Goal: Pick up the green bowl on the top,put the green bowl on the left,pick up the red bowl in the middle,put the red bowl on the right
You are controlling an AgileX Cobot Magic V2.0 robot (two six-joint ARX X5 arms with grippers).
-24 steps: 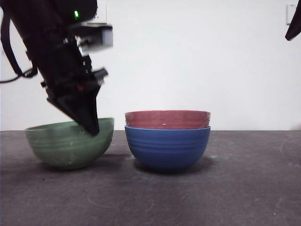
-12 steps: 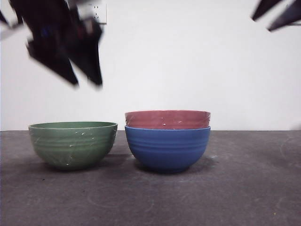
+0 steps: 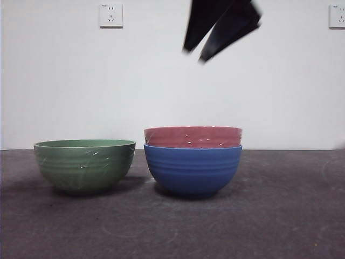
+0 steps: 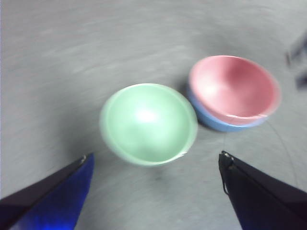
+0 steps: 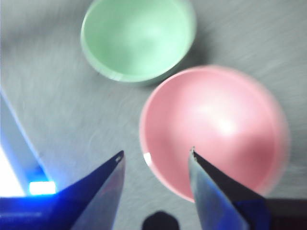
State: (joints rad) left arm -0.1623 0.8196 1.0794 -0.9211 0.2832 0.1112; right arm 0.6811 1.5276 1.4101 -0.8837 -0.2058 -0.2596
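Observation:
The green bowl [image 3: 84, 164] stands upright on the table at the left, empty and free of both grippers. The red bowl [image 3: 192, 136] sits nested in a blue bowl [image 3: 192, 170] at the middle. My right gripper [image 3: 194, 55] hangs open and empty high above the red bowl; its wrist view shows the red bowl [image 5: 216, 129] under the open jaws [image 5: 156, 152] and the green bowl [image 5: 136, 36] beyond. My left gripper [image 4: 154, 155] is open and empty, high above the green bowl [image 4: 148, 123], and is out of the front view.
The dark grey table [image 3: 280, 216] stretches bare to the right of the blue bowl. A white wall with two sockets [image 3: 111, 15] stands behind. In the left wrist view the blue bowl [image 4: 216, 123] shows under the red bowl [image 4: 232, 91].
The left arm let go of the green bowl, rose and left the front view. The green bowl settled level. The right gripper swung in from the top right to above the red bowl.

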